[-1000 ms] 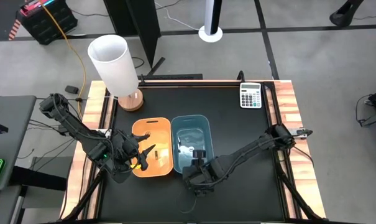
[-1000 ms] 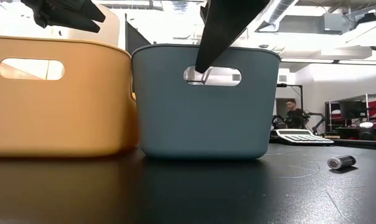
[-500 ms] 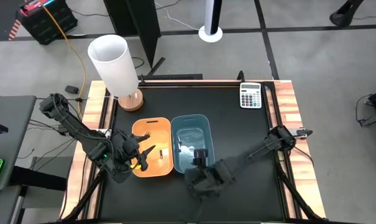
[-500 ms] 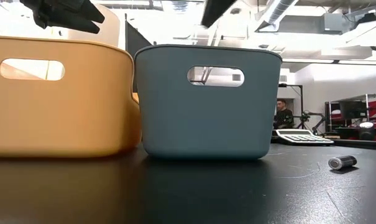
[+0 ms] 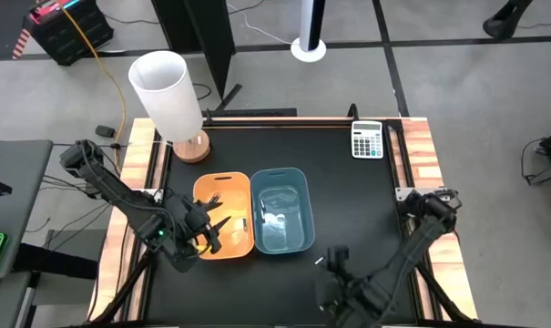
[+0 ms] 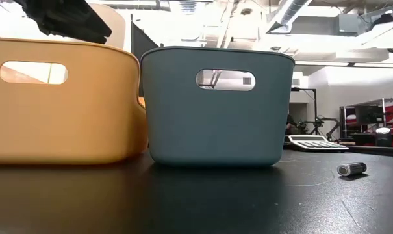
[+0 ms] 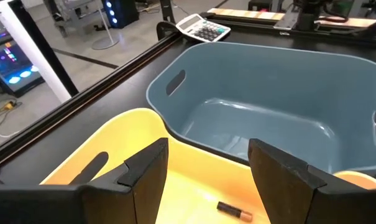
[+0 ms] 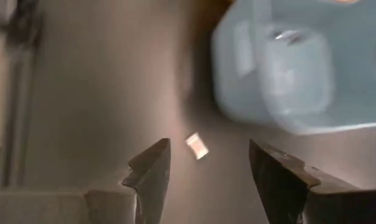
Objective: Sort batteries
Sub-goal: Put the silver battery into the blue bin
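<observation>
An orange bin (image 5: pixel 222 215) and a blue bin (image 5: pixel 280 221) stand side by side on the black table. My left gripper (image 7: pixel 206 180) hovers open above the orange bin, where a dark battery (image 7: pixel 235 211) lies on the floor. Silvery batteries (image 5: pixel 273 218) rest on the blue bin's floor. My right gripper (image 8: pixel 206 168) is open above the table, near the blue bin's near right corner. One silvery battery (image 8: pixel 197 146) lies on the table between and beyond its fingers, untouched. The low view shows it lying on its side as battery (image 6: pixel 352 169).
A calculator (image 5: pixel 367 140) sits at the table's far right corner and a white lamp (image 5: pixel 168 96) on a wooden base at the far left. Wooden rails border the table's left and right sides. Bare black surface lies right of the blue bin.
My right gripper has moved away from the blue bin's near edge and swung toward the table's near edge and slightly right, ending over the loose battery on the table. My left gripper has stayed over the orange bin.
</observation>
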### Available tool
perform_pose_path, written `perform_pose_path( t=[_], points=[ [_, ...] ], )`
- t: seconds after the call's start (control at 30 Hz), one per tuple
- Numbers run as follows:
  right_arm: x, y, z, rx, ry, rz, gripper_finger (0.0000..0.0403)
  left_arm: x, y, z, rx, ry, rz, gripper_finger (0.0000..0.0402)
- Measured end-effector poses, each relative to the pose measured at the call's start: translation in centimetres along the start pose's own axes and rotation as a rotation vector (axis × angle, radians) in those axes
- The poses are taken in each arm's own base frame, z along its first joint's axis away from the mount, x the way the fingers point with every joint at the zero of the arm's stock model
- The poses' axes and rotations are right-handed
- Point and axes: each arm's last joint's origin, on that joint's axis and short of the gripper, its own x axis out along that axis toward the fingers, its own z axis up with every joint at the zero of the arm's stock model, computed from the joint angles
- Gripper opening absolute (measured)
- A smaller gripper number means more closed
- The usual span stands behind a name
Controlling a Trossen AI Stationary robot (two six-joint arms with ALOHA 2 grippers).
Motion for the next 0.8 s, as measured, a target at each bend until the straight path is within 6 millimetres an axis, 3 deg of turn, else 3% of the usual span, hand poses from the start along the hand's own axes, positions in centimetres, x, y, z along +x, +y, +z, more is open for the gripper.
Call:
perform_pose_path(
  t=[0.13,0.23,0.43,0.67,0.8],
  points=[
    [2.5,2.1,-2.2,-0.028,0.081,0.076,0.0227,0.2,0.0,0.1,-0.007,-0.002,0.005,0.0216],
    [4.7,2.3,-3.0,-0.044,0.135,0.094,0.0221,0.2,-0.2,0.3,-0.004,-0.011,-0.004,0.0216],
    [8.1,0.8,-3.0,-0.083,0.19,0.194,0.0219,0.2,-0.7,0.8,0.008,-0.038,-0.03,0.0216],
    [10.0,-2.5,-4.0,-0.074,0.183,0.26,0.0219,0.2,-0.7,0.9,0.015,-0.043,-0.034,0.0216],
    [10.9,-3.3,-4.8,-0.063,0.157,0.299,0.0219,0.2,-0.8,0.9,0.017,-0.038,-0.039,0.0216]
  ],
)
